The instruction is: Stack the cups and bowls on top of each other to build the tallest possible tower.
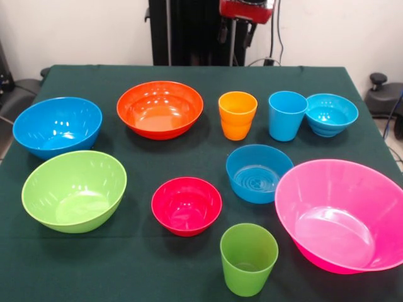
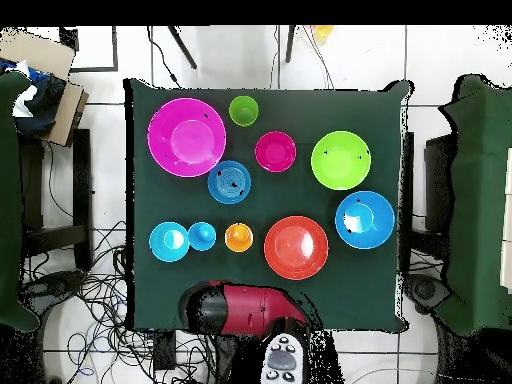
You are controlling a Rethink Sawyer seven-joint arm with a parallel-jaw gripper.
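Note:
All cups and bowls stand apart and upright on the green cloth; none is stacked. The far row holds the large blue bowl, wide orange bowl, orange cup, light blue cup and small turquoise bowl. Nearer the camera are the lime green bowl, small red bowl, medium blue bowl, large pink bowl and green cup. My gripper hangs drawn back at the top edge, over the table's far edge, above the orange cup's side. My red arm sits at the table's edge.
The green-covered table has bare cloth along its front edge and between the rows. The black pedestal stands behind the far edge. Cables and chairs surround the table on the floor.

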